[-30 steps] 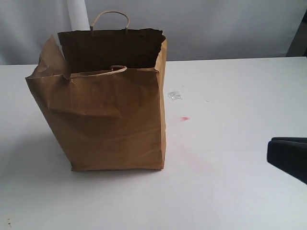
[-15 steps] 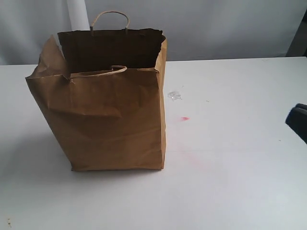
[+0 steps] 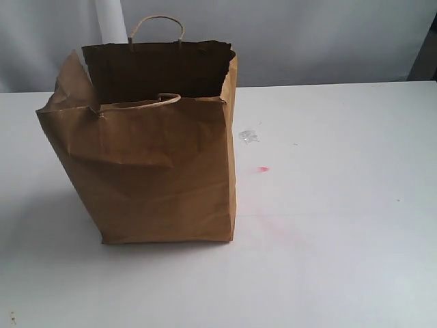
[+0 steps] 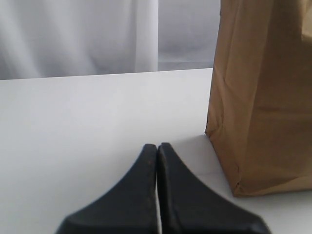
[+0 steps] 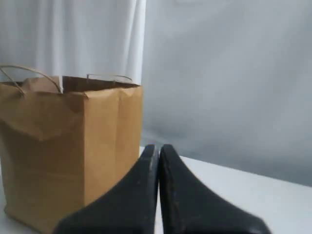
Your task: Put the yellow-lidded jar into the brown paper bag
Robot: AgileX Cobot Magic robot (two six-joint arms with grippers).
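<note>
The brown paper bag (image 3: 153, 150) stands upright and open on the white table (image 3: 328, 225), left of the middle; its dark inside shows nothing I can make out. The yellow-lidded jar is out of view in every frame. Neither gripper appears in the exterior view. In the left wrist view my left gripper (image 4: 157, 146) is shut and empty, low over the table beside the bag (image 4: 263, 97). In the right wrist view my right gripper (image 5: 158, 147) is shut with nothing in it, and the bag (image 5: 68, 146) stands some way beyond it.
A small clear scrap (image 3: 248, 136) and a red mark (image 3: 263, 169) lie on the table right of the bag. A grey backdrop (image 3: 307, 41) and a white post (image 3: 110, 20) rise behind the table.
The right gripper, seen at the right edge of the exterior view a second ago, has drawn back to the right and left that view. The bag has not moved.
</note>
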